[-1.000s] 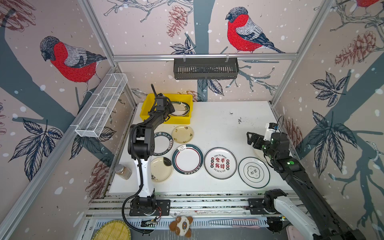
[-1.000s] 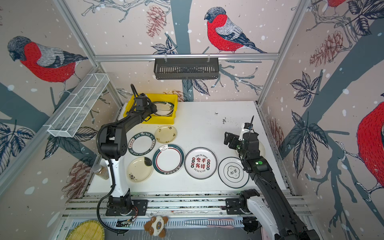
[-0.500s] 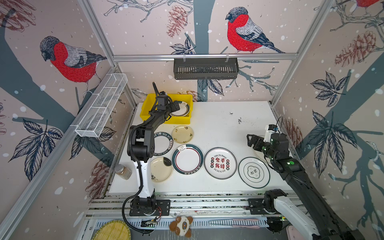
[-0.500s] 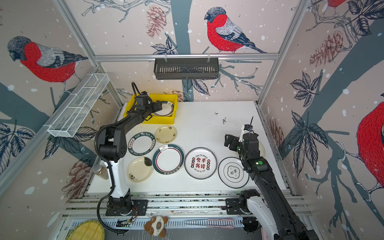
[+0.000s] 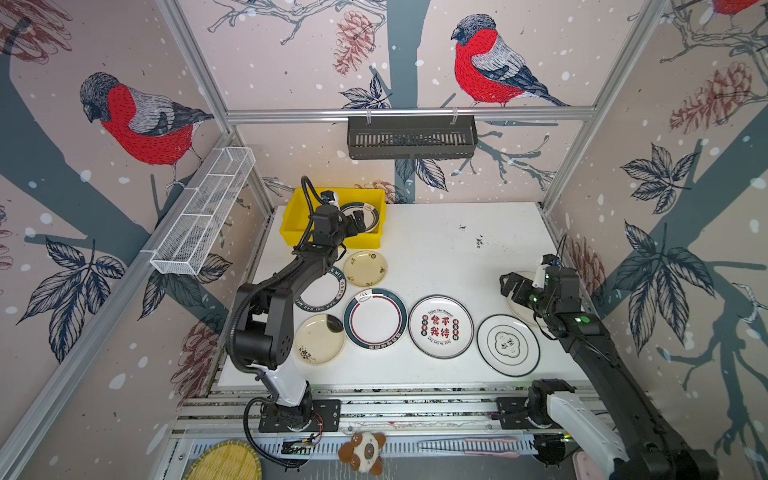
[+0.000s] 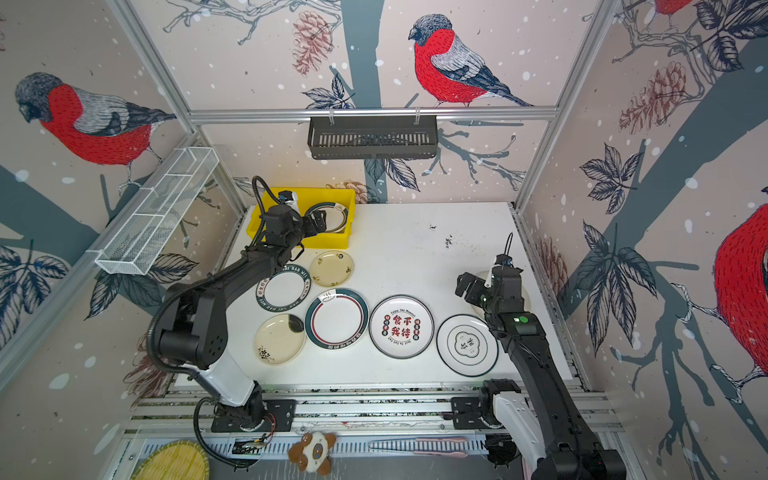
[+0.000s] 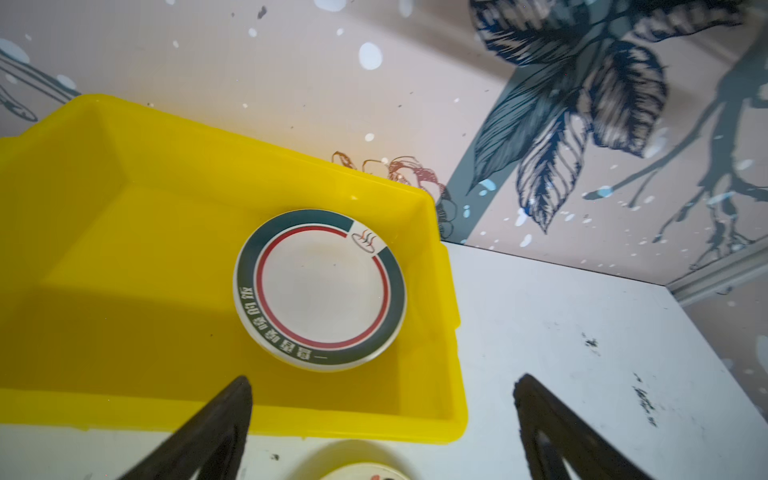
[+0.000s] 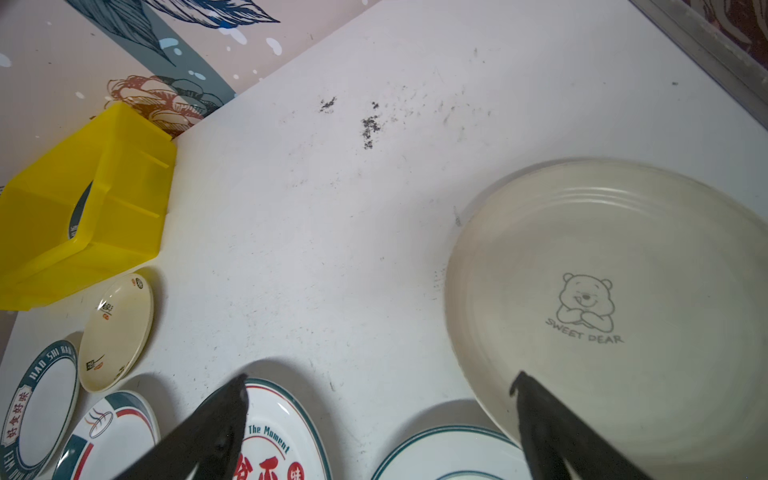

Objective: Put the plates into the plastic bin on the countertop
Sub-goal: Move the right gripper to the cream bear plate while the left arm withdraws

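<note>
My left end effector (image 7: 382, 382) hangs over the near wall of the plastic bin (image 7: 124, 166), jaws apart and holding nothing. 1 green-rimmed plate (image 7: 320, 291) with a red ring sits tilted in the bin, toward the end nearer the middle of the bench (image 5: 436, 249). The rest of the bin floor is bare.

My right end effector (image 8: 380, 380) is spread and empty too, hovering beside the bear plate (image 8: 602, 299) near the bench's right edge.

That makes 1 plate in and 7 I can see left on the bench:
- the bear plate
- the lettered-rim plate (image 5: 324, 291), partly under my left arm
- the small cream plate (image 5: 365, 269)
- the spotted cream plate (image 5: 319, 338)
- the ringed plate (image 5: 375, 319)
- the red-character plate (image 5: 440, 326)
- the thin-rimmed plate (image 5: 508, 345)

I judge the job barely begun. With the bin this narrow, most of the 7 will likely have to stack.
</note>
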`<control>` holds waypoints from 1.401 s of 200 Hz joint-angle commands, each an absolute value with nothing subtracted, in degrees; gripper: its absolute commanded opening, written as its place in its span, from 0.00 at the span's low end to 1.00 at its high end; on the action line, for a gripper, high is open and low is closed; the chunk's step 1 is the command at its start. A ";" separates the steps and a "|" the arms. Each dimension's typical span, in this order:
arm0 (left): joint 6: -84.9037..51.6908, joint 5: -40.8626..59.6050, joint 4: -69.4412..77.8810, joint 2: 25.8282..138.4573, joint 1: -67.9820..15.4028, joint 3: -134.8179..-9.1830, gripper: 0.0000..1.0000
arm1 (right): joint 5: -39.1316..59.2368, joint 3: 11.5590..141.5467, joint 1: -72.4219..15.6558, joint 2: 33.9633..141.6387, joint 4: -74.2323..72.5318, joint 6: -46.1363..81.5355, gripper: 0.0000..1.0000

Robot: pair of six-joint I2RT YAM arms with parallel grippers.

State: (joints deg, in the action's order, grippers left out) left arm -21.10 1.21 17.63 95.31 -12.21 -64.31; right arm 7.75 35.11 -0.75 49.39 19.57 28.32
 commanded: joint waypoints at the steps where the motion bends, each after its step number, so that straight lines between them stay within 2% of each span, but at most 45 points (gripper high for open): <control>1: -22.57 0.70 24.45 90.25 -13.86 -59.64 0.97 | 12.32 35.48 3.94 50.80 20.57 28.13 1.00; 38: -23.07 -3.12 30.20 80.43 -19.61 -47.93 0.98 | 10.71 36.08 15.64 53.33 23.95 30.11 1.00; 71: -24.34 -1.07 34.27 77.22 -24.48 -41.89 0.98 | 5.39 33.79 20.91 53.59 23.87 31.54 0.99; 87: -24.10 -0.10 33.38 76.92 -26.30 -41.25 0.98 | 3.15 33.60 21.43 53.61 23.95 32.33 0.96; 94: -23.82 0.08 33.01 76.75 -26.95 -41.00 0.98 | 2.14 33.63 21.60 53.65 23.99 32.58 1.00; 127: -23.89 1.76 31.90 75.78 -27.95 -40.18 0.98 | -2.20 33.40 22.40 53.83 24.85 33.99 1.00; 161: -24.42 3.78 31.49 74.10 -28.04 -38.81 0.98 | -0.80 31.29 23.03 53.97 22.24 33.86 0.99; 172: -24.58 3.78 31.59 73.38 -28.04 -38.33 0.98 | -0.84 31.16 23.05 54.41 22.14 33.50 0.97; 189: -24.68 4.11 32.45 72.40 -28.04 -37.30 0.98 | -0.17 30.94 23.12 54.99 21.84 33.33 0.86; 280: -25.00 4.53 30.98 71.27 -28.04 -37.81 0.98 | -0.46 29.07 23.03 59.61 19.48 33.58 0.83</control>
